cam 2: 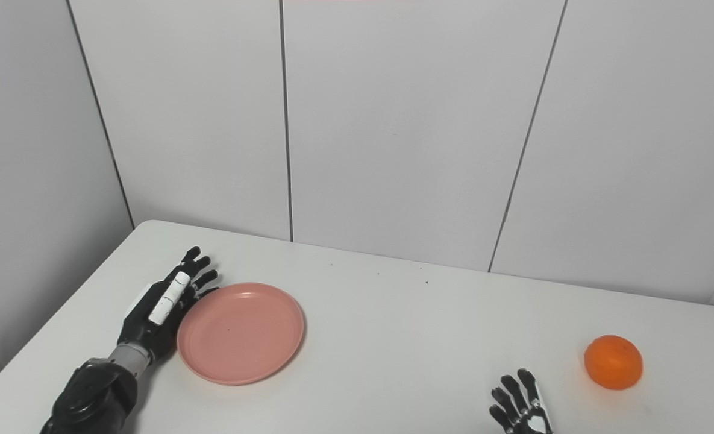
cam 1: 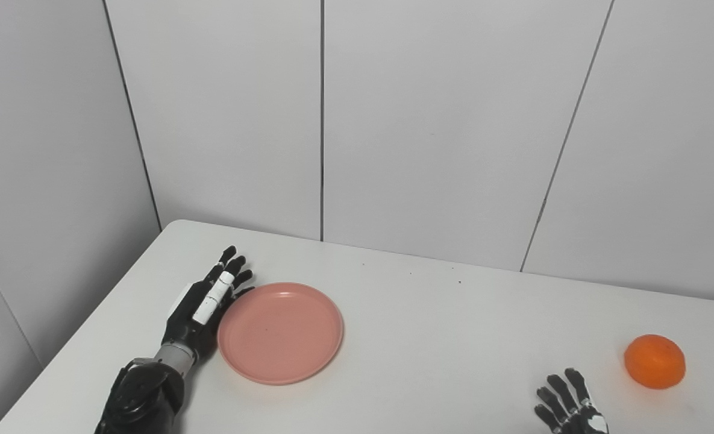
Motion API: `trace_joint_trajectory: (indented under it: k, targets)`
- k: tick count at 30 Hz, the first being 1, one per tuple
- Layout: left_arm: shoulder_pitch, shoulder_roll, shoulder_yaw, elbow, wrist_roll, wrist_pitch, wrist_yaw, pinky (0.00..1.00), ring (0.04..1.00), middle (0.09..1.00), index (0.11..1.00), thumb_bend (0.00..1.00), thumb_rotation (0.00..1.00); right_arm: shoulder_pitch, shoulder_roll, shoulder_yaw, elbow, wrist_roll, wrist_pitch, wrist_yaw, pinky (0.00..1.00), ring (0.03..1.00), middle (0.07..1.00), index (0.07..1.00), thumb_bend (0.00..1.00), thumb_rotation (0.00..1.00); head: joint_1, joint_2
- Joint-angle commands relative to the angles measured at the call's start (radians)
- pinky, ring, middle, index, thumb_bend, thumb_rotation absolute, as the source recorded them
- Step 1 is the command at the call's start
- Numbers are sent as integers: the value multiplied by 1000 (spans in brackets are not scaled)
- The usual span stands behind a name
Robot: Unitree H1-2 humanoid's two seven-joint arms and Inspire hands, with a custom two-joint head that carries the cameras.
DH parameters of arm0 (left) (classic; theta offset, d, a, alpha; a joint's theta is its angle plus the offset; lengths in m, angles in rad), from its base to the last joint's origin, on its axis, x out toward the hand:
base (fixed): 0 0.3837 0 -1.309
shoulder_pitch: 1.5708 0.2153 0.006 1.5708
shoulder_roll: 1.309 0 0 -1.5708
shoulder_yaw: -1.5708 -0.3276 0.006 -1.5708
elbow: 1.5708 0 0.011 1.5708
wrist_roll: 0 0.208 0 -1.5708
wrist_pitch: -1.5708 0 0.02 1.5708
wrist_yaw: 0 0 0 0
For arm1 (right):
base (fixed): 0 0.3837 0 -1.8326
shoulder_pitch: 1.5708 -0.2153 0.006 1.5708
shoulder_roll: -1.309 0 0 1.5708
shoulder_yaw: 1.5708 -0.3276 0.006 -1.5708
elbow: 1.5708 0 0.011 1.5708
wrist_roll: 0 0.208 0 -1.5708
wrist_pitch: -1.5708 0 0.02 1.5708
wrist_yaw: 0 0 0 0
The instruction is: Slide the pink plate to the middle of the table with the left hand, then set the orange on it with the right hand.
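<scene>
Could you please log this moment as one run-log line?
left robot hand: open, against pink plate left rim | right robot hand: open, idle | orange: on table, untouched

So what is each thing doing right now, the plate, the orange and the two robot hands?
Pink plate: empty, flat on the table's left part, not yet in the middle.
Orange: on the table at the right, nothing touching it.
Left hand: open, fingers straight, against the plate's left rim.
Right hand: open, fingers spread, holding nothing, apart from the orange.
White table: bears the plate and the orange.
</scene>
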Motion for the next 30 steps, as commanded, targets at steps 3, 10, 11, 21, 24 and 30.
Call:
trace_joint_trajectory:
  k: [3,10,11,21,24,30]
  targets:
    - [-18,-18,-17,-66,13,21,19,856,929,978,976,890,688,39,6,2,25,0,17,-4,874,878,904,946,735,998,-2,3]
    - [-24,-43,-36,-91,18,36,23,820,923,969,975,894,700,38,5,4,24,1,15,-3,874,879,907,950,725,999,-2,3]
    - [-25,-48,-38,-96,19,38,24,821,923,968,976,893,699,38,5,4,24,0,15,-3,874,879,908,950,725,999,-1,3]
    - [-11,-83,-62,-151,50,86,59,810,901,950,967,916,701,38,7,6,22,1,19,-8,878,881,908,949,722,999,-3,5]
    - [-3,-96,-72,-166,58,99,64,822,904,953,966,905,705,39,8,6,22,2,21,-9,878,880,907,948,724,997,-3,5]
    - [3,-117,-85,-166,50,108,55,863,936,970,984,861,704,38,11,7,22,-1,22,-11,878,879,907,948,726,996,-4,6]
